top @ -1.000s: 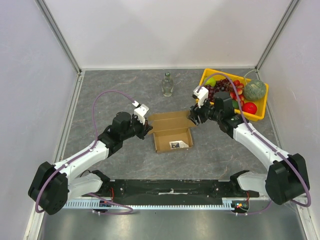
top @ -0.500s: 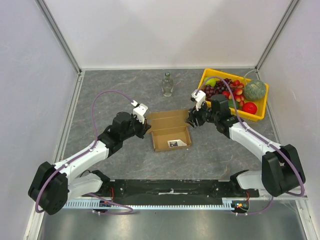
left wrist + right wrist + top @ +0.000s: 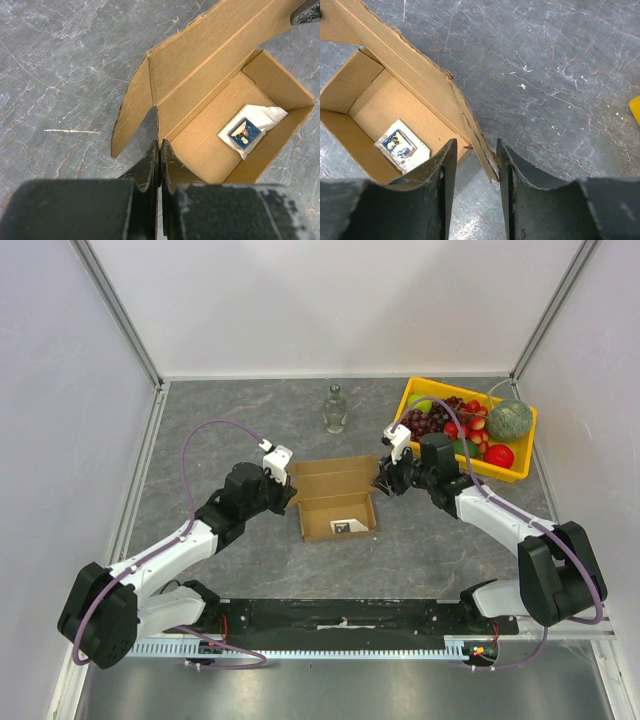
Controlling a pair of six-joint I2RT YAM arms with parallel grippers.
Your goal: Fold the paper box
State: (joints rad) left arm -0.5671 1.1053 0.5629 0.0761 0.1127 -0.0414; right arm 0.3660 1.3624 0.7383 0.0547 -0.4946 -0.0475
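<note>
The paper box (image 3: 335, 502) is an open brown carton lying mid-table, lid flap folded back. A small packet with a blue picture (image 3: 349, 527) lies inside it. My left gripper (image 3: 293, 492) is at the box's left end. In the left wrist view its fingers (image 3: 160, 147) are pressed together on the left edge of the box's raised lid. My right gripper (image 3: 383, 480) is at the right end. In the right wrist view it (image 3: 476, 145) stands open astride the box's side flap (image 3: 475, 131), which rests against the right-hand finger (image 3: 507, 160).
A clear glass bottle (image 3: 335, 408) stands behind the box. A yellow tray (image 3: 515, 474) holding grapes, a melon (image 3: 508, 421) and other fruit sits at the back right, just behind the right arm. Walls enclose the table on three sides.
The right gripper has moved left onto the box's right side flap and its jaws have narrowed around it. The box and left gripper have shifted slightly left and back.
</note>
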